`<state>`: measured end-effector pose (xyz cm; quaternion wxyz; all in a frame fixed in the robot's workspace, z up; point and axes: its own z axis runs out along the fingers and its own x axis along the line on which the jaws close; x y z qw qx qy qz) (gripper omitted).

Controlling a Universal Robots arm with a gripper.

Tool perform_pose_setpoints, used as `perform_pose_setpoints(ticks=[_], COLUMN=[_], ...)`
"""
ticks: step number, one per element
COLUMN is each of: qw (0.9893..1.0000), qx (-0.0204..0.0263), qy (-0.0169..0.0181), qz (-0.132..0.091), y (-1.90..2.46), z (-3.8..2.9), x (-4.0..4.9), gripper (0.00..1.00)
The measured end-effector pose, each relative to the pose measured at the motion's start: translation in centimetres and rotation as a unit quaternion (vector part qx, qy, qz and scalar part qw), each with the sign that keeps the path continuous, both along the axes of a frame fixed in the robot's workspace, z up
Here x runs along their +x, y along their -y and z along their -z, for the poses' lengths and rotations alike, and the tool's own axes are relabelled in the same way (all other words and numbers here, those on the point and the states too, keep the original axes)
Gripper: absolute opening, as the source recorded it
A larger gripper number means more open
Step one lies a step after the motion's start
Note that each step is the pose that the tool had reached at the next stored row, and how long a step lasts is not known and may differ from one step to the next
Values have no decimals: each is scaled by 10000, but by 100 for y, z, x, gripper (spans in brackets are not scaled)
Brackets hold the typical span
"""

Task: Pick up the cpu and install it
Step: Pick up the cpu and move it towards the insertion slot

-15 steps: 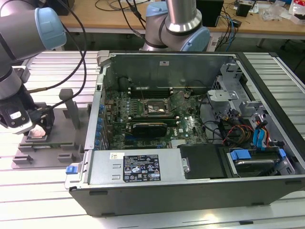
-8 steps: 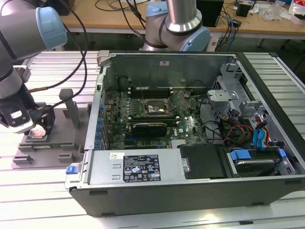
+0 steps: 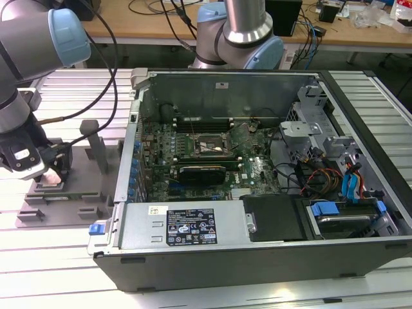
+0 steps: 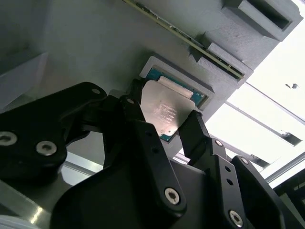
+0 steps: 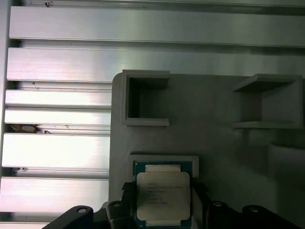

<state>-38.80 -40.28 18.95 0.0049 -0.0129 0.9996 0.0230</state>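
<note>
Cpu [image 4: 164, 112] seated in grey fixture [image 5: 214, 143], between pincer [image 4: 162, 129] fingers.

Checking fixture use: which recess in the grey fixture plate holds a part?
The framed recess between the gripper fingers: the cpu sits there. The two box-shaped pockets farther off are empty.

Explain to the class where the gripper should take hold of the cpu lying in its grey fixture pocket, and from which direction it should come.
Grip the cpu by two opposite edges, coming straight down from above. It lies flat, metal top up, in the grey fixture, so probably only its thin sides offer purchase. In the second wrist view the gripper already has one black finger on each side of the chip; whether they are touching it is unclear.
</note>
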Motion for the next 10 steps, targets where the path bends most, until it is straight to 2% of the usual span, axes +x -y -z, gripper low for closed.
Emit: perform_pose_setpoints(ticks=[10], qw=[10000], qx=[-3], qy=[0], qz=[0], y=[0], z=[9], x=[9], gripper=[58])
